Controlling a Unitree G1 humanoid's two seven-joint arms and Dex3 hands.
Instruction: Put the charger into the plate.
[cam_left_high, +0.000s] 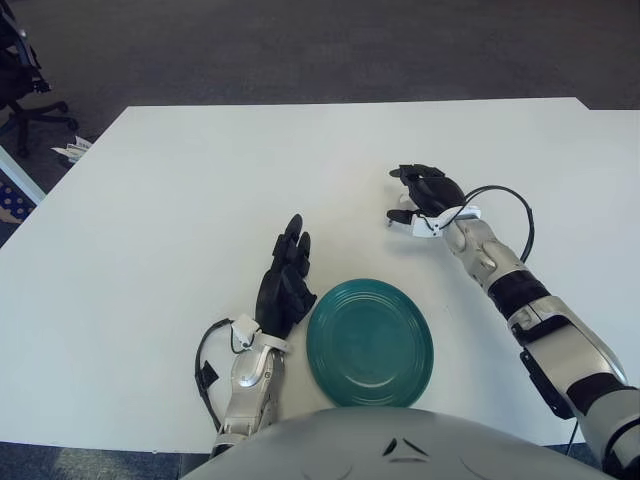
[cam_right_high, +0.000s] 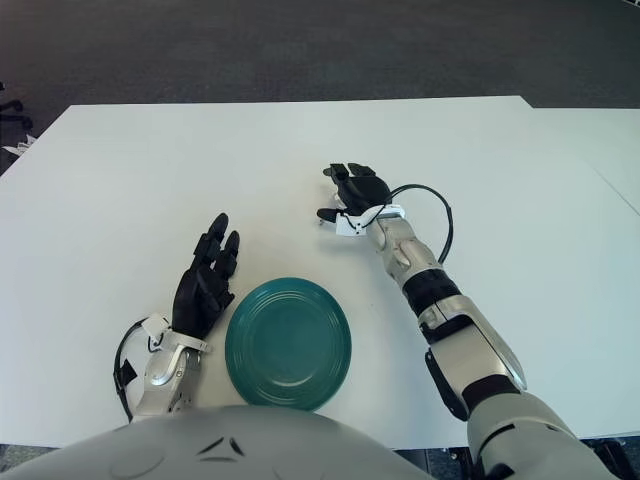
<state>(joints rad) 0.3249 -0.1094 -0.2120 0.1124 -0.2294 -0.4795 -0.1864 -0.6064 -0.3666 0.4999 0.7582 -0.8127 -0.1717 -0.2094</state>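
Observation:
The teal plate (cam_left_high: 328, 305) lies near the table's front edge, in the middle. The charger (cam_left_high: 393, 219) is a small white thing on the table behind and to the right of the plate; only a sliver of it shows under my right hand (cam_left_high: 420, 190). My right hand hovers low over the charger with its fingers spread and its thumb beside it, not closed on it. My left hand (cam_left_high: 285, 280) hovers above the table just left of the plate, fingers straight and empty.
A black cable (cam_left_high: 510, 200) loops from my right wrist. The white table (cam_left_high: 180, 200) stretches wide to the left and back. An office chair (cam_left_high: 20, 70) stands on the dark floor beyond the table's left corner.

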